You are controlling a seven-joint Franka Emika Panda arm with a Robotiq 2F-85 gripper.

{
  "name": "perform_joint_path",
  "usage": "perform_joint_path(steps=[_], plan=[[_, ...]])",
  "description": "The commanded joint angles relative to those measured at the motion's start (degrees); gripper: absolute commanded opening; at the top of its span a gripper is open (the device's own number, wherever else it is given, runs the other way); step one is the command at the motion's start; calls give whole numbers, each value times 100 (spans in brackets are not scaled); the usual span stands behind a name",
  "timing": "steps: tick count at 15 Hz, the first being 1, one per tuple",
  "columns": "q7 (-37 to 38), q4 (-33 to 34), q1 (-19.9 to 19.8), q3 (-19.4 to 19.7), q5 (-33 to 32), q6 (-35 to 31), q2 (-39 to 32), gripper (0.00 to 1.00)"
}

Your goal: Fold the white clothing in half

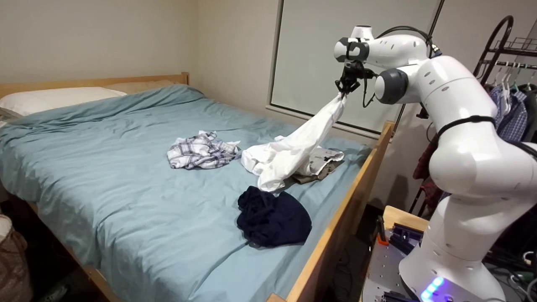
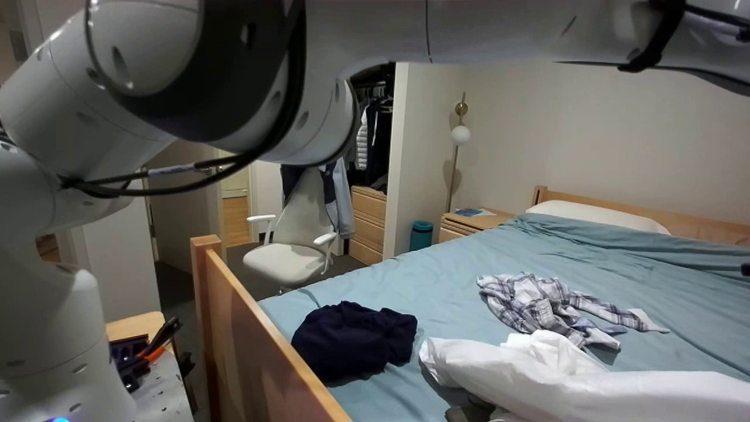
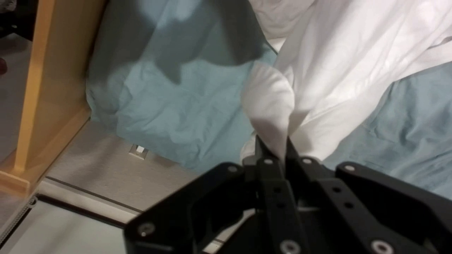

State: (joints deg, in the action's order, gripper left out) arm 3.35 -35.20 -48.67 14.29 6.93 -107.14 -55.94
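"As we work rightward through an exterior view, we log a white pillow (image 1: 63,100) by the wooden headboard (image 1: 159,78), then a rumpled teal bed cover (image 1: 126,209)."

"And on the bed cover?"

"First, a plaid shirt (image 1: 201,152), crumpled. Next, a navy garment (image 1: 275,220), bunched, just beside the white garment (image 1: 293,153); we cannot tell whether those two touch."

"Where do we place the white garment itself?"

"Right of the plaid shirt. Its lower part lies on the bed cover and hides part of some grey cloth (image 1: 324,157); its upper end rises, slanting right, to the gripper (image 1: 344,93)."

"State of the gripper?"

"Narrow and loaded. In the wrist view we see a pinch of the white garment held between the fingertips (image 3: 295,157), a small flap of it showing beyond them."

"Further right?"

"We note the wooden footboard (image 1: 354,201), then the white Panda arm (image 1: 465,163) with blue lights (image 1: 432,288) at its base; partly behind it, a blue checked shirt (image 1: 513,115) hangs next to a dark garment (image 1: 531,115)."
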Motion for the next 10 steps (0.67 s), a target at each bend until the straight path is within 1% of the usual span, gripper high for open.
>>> perform_joint_path(steps=[1, 3, 6, 10], plan=[[-335, 639, -263, -252, -224, 269, -428, 7], [-670, 691, -250, -330, -331, 335, -555, 7], [-1037, 842, -52, -322, -677, 450, -746, 7], [-1858, 1077, 252, -562, -833, 657, -908, 7]])
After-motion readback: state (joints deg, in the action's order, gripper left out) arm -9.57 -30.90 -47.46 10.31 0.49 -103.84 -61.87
